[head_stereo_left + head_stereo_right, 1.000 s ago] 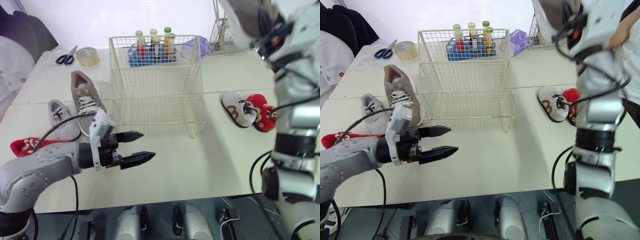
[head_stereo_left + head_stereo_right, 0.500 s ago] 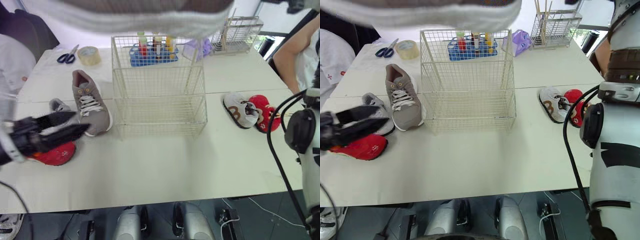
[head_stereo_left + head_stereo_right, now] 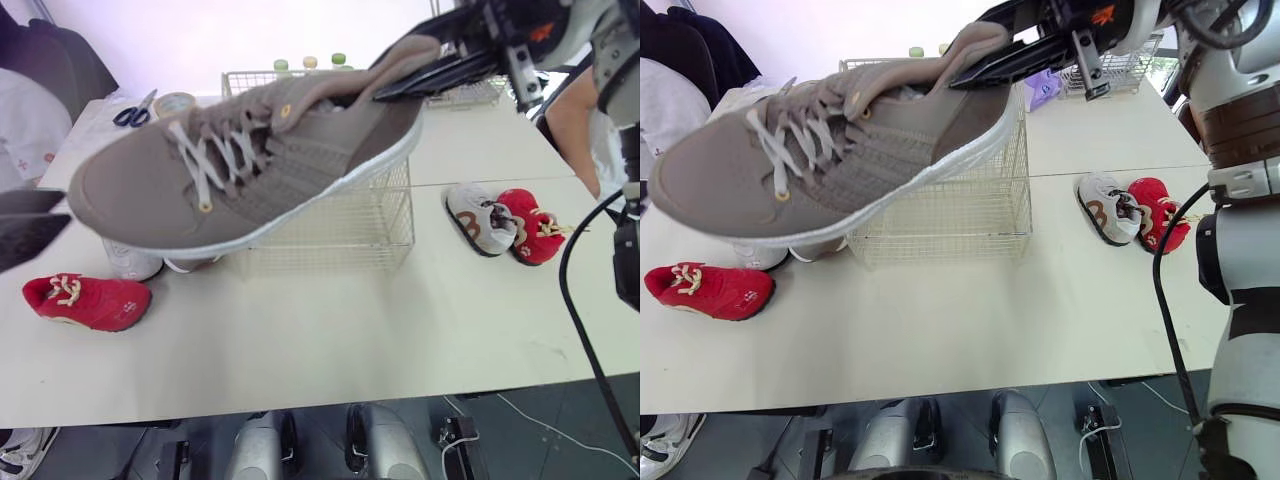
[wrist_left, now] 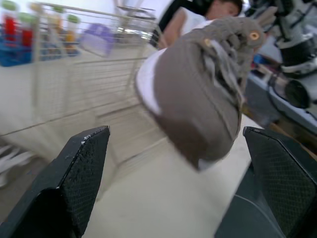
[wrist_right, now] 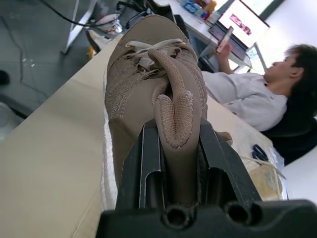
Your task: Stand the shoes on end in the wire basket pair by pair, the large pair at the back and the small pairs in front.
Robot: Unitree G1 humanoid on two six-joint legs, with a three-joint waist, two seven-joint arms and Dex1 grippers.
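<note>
Right gripper (image 5: 177, 128) clenched on the heel collar of the large taupe shoe (image 3: 250, 170), one black finger on each outer side of the heel. The shoe is held in the air, sole downward, heel raised toward 2 o'clock and toe dipping toward 9 o'clock, in front of the wire basket (image 3: 345, 228). Left gripper (image 4: 173, 131) spread wide and holding nothing, at 9 o'clock of the scene, the shoe's toe in line between its fingers (image 4: 74, 183). On the table (image 3: 330, 340): a small red shoe (image 3: 85, 300) at 8 o'clock of the basket, a small pale shoe (image 3: 132, 263) just behind it and partly hidden, and a small white-and-brown shoe (image 3: 478, 218) touching a second red shoe (image 3: 528, 228) at 3 o'clock. Scissors (image 3: 132, 112) and a tape roll (image 3: 175, 100) lie at 10 o'clock
</note>
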